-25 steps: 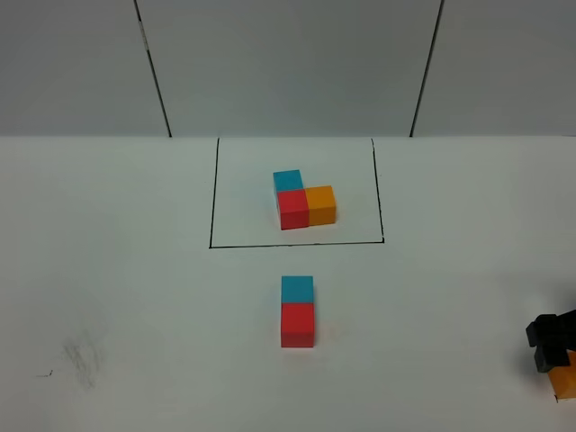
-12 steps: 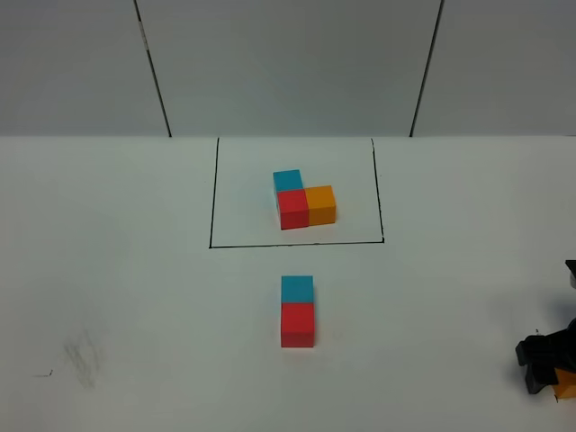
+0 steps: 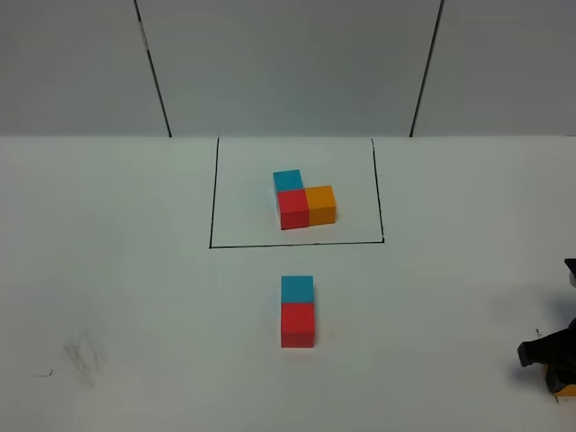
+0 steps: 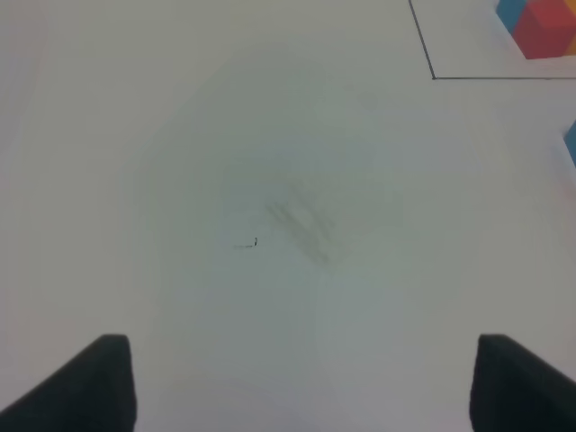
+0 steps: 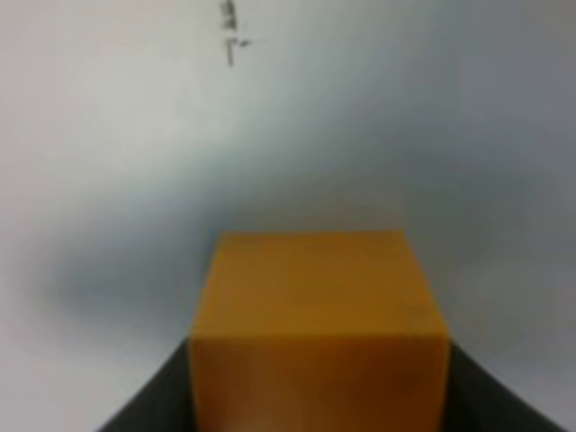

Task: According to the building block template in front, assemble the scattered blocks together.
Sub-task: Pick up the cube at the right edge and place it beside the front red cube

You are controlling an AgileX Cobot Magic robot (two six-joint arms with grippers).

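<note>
Template: the building block template is sitting inside its thin black frame at the far middle of the surface. Its blue cube is lying behind the red one, and its orange cube is touching the red one's right side as the high camera sees it.
Done so far: the blue block and the red block are lying touching just in front of the frame, blue on the far side of red. This pair is already matching one arm of the L.
Missing piece: the orange block is sitting well apart from that pair, at the near right edge of the high view, mostly hidden under the right gripper.
Right gripper: its fingers are pressing against two opposite sides of the orange block and gripping it. Whether the block is leaving the surface I cannot tell.
Left gripper: the left gripper is hanging over a bare, faintly smudged patch of surface with its fingers standing wide and holding nothing. It is not showing in the high view.
Left to do: by my reading, two of three blocks are placed. The orange one is waiting to be carried across and set touching the red block's right side.
</note>
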